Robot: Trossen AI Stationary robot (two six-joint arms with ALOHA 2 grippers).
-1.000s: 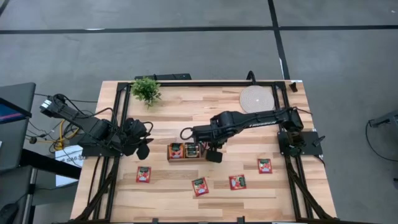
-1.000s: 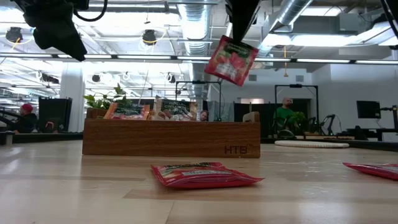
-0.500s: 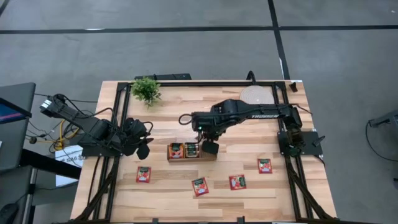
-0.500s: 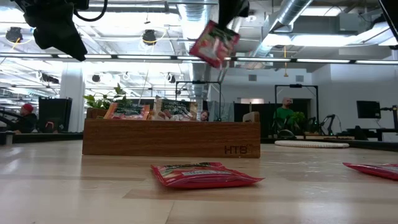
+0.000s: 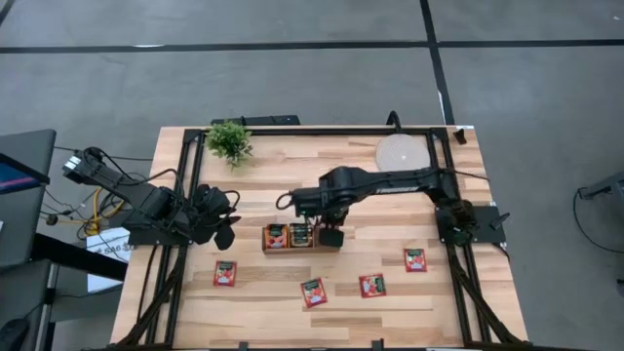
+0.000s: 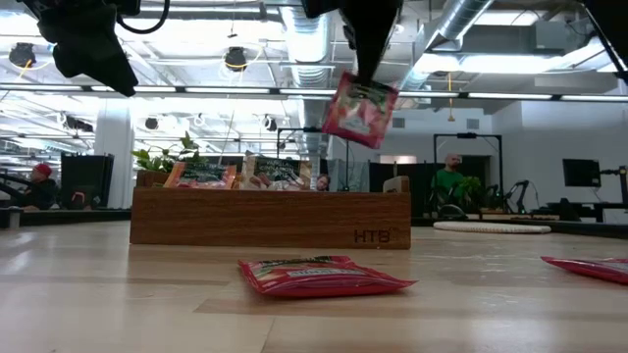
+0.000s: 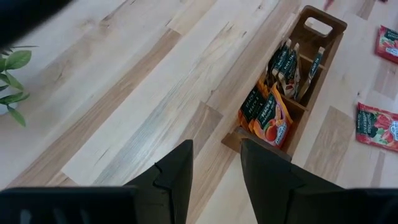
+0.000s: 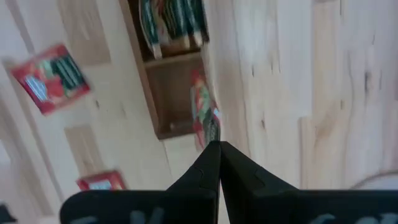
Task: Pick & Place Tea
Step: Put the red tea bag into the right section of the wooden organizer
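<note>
My right tool (image 6: 365,76) is pinched on one red tea sachet (image 6: 360,110), which hangs in the air above the end of the wooden tray (image 6: 270,218) with the HTB mark. From above, that tool sits over the tray's right end (image 5: 301,237). In the right wrist view the sachet (image 8: 206,123) dangles edge-on from my closed fingers (image 8: 208,163), next to the empty end compartment (image 8: 176,104), not inside it yet.

Left tool (image 7: 214,163) is parked at the left edge of the desk (image 5: 390,210), jaws part-way spread, holding nothing, looking at the tray from a distance.

Progress, as I judge it:
- Done: two compartments already hold sachets (image 7: 271,112), standing on edge, orange ones in one, pale and dark green ones in the other. The third compartment, with the handle slot (image 7: 318,28), looks empty.
- In hand: one sachet, over the tray, ready to go down.
- Left: four red sachets lie flat on the desk in front of the tray (image 5: 225,273) (image 5: 313,292) (image 5: 372,285) (image 5: 415,259).

So well past halfway, I'd say. Next step needs the held sachet lined up over the empty slot before I let go; it hangs tilted, so it could catch on the tray wall.
</note>
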